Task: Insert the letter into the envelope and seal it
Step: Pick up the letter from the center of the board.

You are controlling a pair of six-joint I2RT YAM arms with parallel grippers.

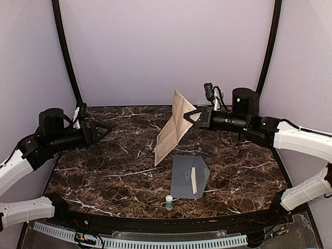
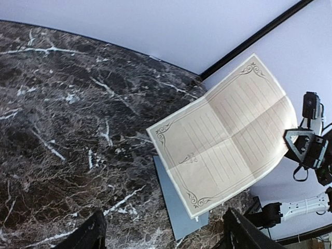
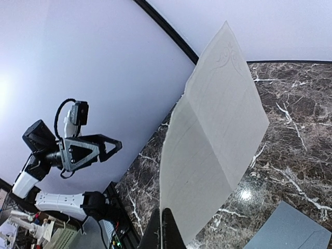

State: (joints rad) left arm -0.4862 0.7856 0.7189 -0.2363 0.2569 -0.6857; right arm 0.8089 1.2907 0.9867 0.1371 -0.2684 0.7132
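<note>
A flat slate-grey paper envelope (image 1: 181, 179) is lying on a dark marble-patterned table (image 1: 104, 171), with its pointed flap spreading toward the right. A narrow cream strip (image 1: 193, 180) is resting on the envelope. A small pale bottle (image 1: 169, 202) is standing just in front of the envelope's near left corner. Above and behind the envelope, the right gripper (image 1: 187, 115) is pinching the edge of a creased tan printed letter (image 1: 174, 127), which is hanging tilted in the air. Well left of the envelope, the left gripper (image 1: 108, 129) is hovering with its jaws spread wide, gripping nothing.
</note>
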